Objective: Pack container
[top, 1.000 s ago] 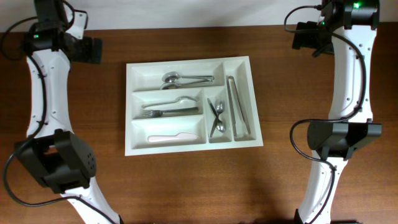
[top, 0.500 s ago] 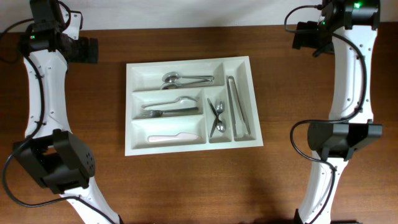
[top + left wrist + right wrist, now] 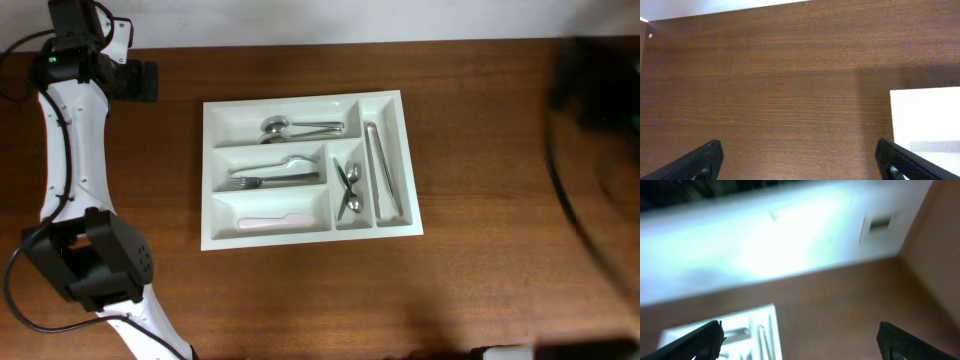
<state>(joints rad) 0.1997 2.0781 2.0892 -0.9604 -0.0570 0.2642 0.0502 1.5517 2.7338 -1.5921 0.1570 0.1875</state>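
Overhead: a white container (image 3: 207,180), a five-slot cutlery tray, lies mid-table on dark wood. Its long axis runs left-right across the pic, turned a touch anticlockwise, so its right end sits slightly farther from the robot than its left end. Three long slots follow that axis. Two narrow slots cross it at the container's right end. Spoons (image 3: 300,127), a fork (image 3: 270,181) and a white knife (image 3: 275,220) lie lengthwise in the long slots. Tongs (image 3: 385,170) fill the outermost narrow slot.

L wrist view: the L gripper (image 3: 797,155) has both fingers at the frame's bottom corners, spread wide, w/ nothing between them, only bare wood below. The container's far-left corner shows at the right edge of that view. The container therefore lies to this gripper's right and toward the robot, apart from it w/ a strip of table between.

R wrist view is badly blurred. The R gripper (image 3: 799,332) also has its fingers at the bottom corners, wide apart and empty. The container sits low and left in that view, well apart. In the overhead the R arm (image 3: 590,110) is only a dark smear off the container's right side.

Judgement: the L gripper looks nearer, holding still off the container's far-left corner. Anything bound for a long slot needs turning parallel to the container's long axis, and crosswise for a narrow slot. No loose cutlery shows, so packing seems about done.
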